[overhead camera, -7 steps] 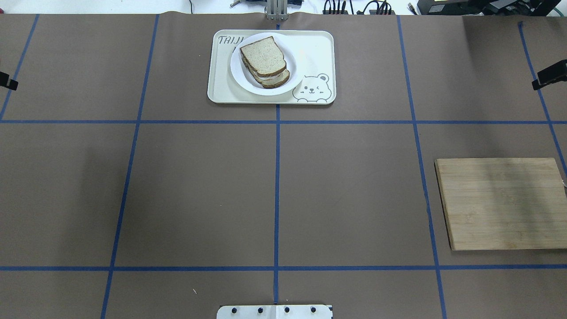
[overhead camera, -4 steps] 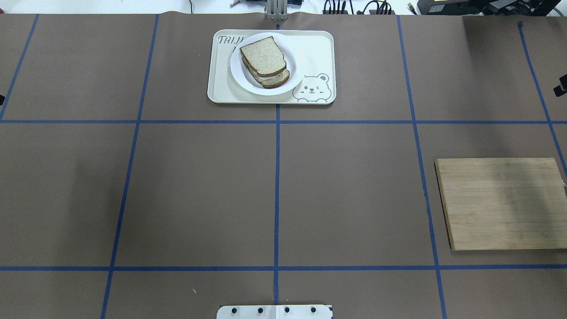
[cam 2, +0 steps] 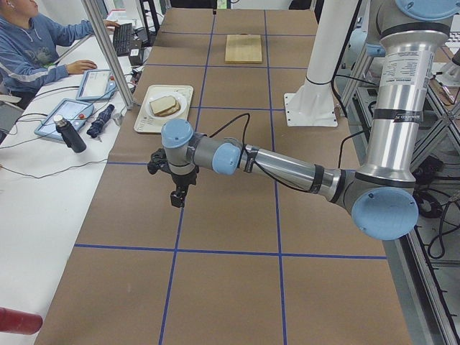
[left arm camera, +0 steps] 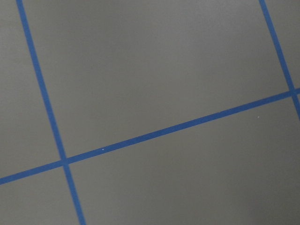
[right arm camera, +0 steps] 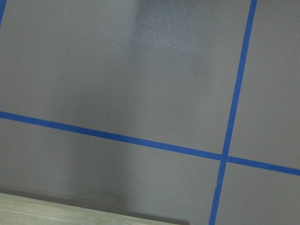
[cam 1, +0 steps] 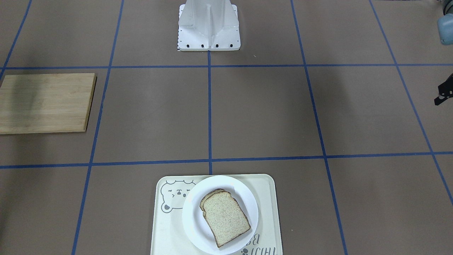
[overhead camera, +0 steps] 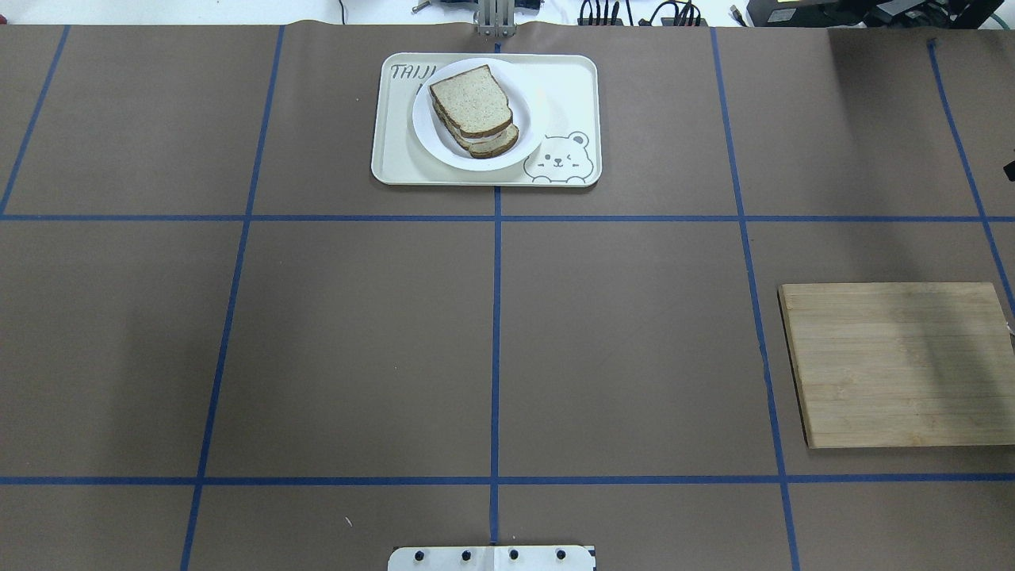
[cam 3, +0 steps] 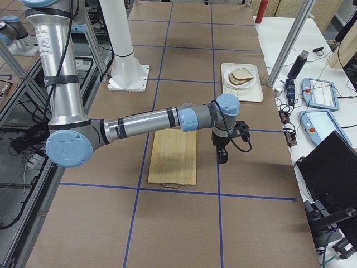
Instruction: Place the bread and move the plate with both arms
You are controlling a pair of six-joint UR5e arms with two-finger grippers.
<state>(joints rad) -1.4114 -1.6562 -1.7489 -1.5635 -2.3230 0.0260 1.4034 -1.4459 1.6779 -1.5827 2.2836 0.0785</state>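
Overhead exterior crops right gripper (overhead camera: 1010, 170); left gripper (cam 1: 442, 95) out of view; openness of both indiscernible.

Left arm (cam 2: 280, 162), right arm (cam 3: 142, 121), each outstretched sideways.

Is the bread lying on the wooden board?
No, the bread lies on the plate, which sits on the tray, far from the board.

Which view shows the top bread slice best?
Exterior front-facing: the bread lies nearest, its whole top face showing. Overhead shows it smaller and farther off; both side views show it tiny; the wrist views miss it.
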